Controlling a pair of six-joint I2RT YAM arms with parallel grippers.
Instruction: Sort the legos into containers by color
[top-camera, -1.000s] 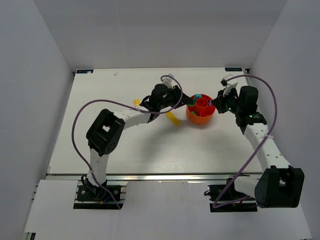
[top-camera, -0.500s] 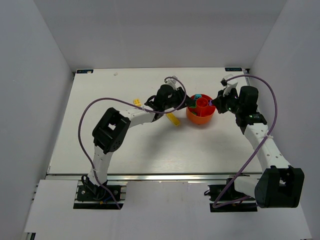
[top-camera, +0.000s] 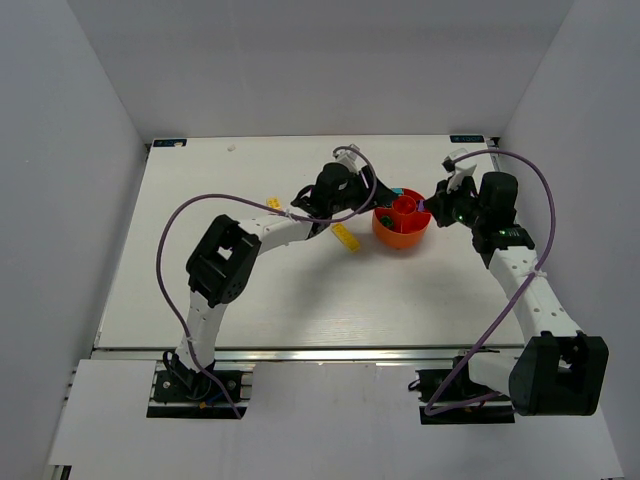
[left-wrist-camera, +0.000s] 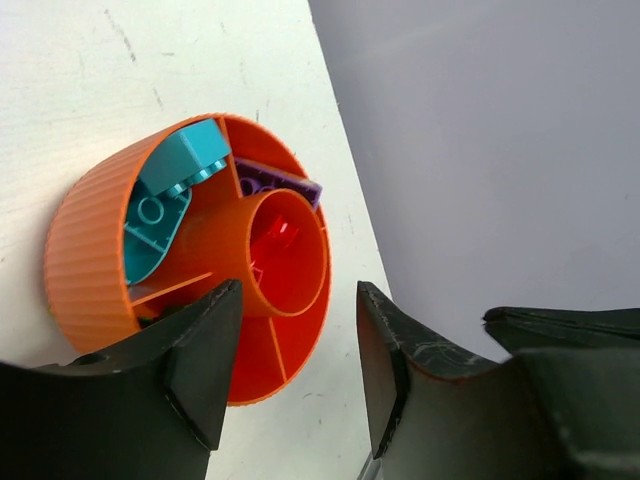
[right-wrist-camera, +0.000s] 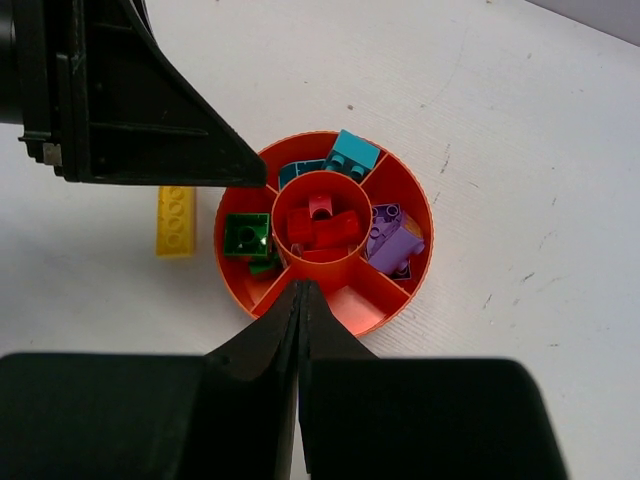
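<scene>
A nudge looked the likeliest mishap: the left gripper (left-wrist-camera: 297, 335) hung at the left rim of the orange bowl (right-wrist-camera: 421, 205), and a careless swing could shove it and spill the legos (right-wrist-camera: 385, 240) inside. Its fingers were spread, holding nothing. The right gripper (right-wrist-camera: 301, 288) hovered over the bowl's right edge, fingers pressed together, empty. A yellow brick (right-wrist-camera: 176, 220) lay on the table (top-camera: 250, 290) just left of the bowl.

no readable text, labels or numbers anywhere
</scene>
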